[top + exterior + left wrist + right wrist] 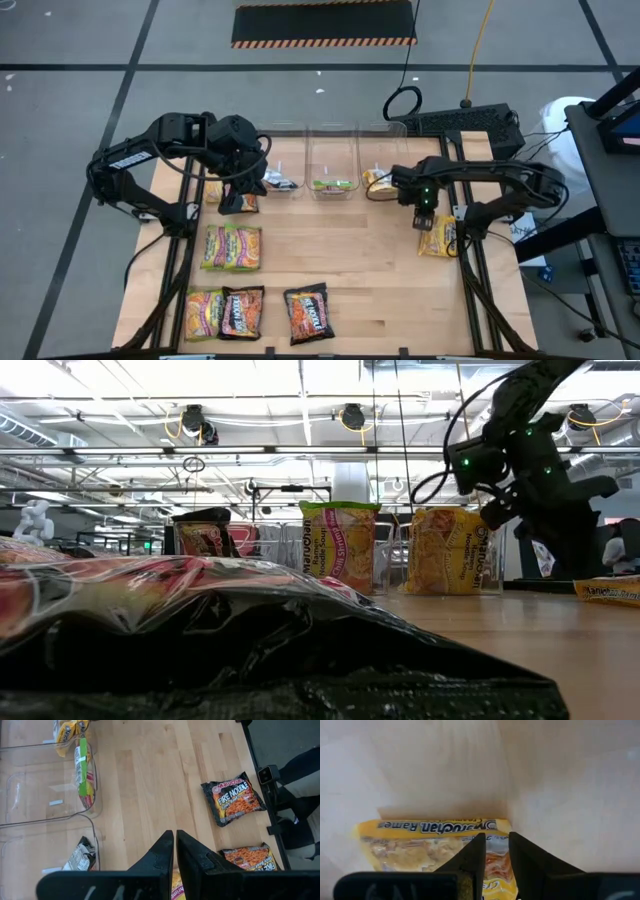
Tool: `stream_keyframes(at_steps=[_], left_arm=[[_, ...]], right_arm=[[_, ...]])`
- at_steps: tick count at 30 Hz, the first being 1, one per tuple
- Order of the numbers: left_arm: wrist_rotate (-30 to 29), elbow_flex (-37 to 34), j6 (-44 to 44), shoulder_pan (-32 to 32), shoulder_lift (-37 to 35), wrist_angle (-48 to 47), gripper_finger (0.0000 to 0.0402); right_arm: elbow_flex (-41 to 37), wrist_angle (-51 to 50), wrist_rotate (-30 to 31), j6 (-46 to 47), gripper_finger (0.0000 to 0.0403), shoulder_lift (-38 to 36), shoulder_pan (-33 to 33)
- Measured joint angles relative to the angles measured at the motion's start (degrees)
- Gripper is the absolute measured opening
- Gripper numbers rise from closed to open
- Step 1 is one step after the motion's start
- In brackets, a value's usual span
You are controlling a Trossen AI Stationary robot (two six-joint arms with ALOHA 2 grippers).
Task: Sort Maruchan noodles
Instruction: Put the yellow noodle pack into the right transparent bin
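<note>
Hovering my right gripper over a yellow packet lying flat on the wood surface nr the right edge, long axis toward me; jaws a narrow gap apart, gripping nothing. Left gripper over another yellow packet; it's not gripped. Crinkly plastic packets stand upright in clear bins.

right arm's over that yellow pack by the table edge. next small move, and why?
Probably lower and close. The right gripper hangs over the yellow packet, its fingers slightly parted around the packet's edge, with no firm pinch visible yet. Another yellow pack already stands in the right bin, so that is likely where this one goes.
</note>
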Motion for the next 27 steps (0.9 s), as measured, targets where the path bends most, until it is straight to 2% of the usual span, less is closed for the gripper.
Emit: stream_keyframes(at_steps=[3,5,14,24,27], left_arm=[[0.0,0.0,0.0,0.0,0.0,0.0,0.0026],[0.0,0.0,0.0,0.0,0.0,0.0,0.0026],[0.0,0.0,-0.2,0.0,0.0,0.0,0.0026],[0.0,0.0,-0.5,0.0,0.0,0.0,0.0026],[0.0,0.0,-0.5,0.0,0.0,0.0,0.0026]], right_arm=[[-0.2,0.9,4.5,-1.0,0.0078,1.3,0.0],[-0.3,1.1,5.3,-1.1,0.0078,1.9,0.0],[-0.3,1.3,-3.8,-4.8,0.0077,3.1,0.0],[-0.3,1.2,-4.1,-5.2,0.0077,3.1,0.1],[0.2,-1.2,-6.5,-6.0,0.0077,3.1,0.1]])
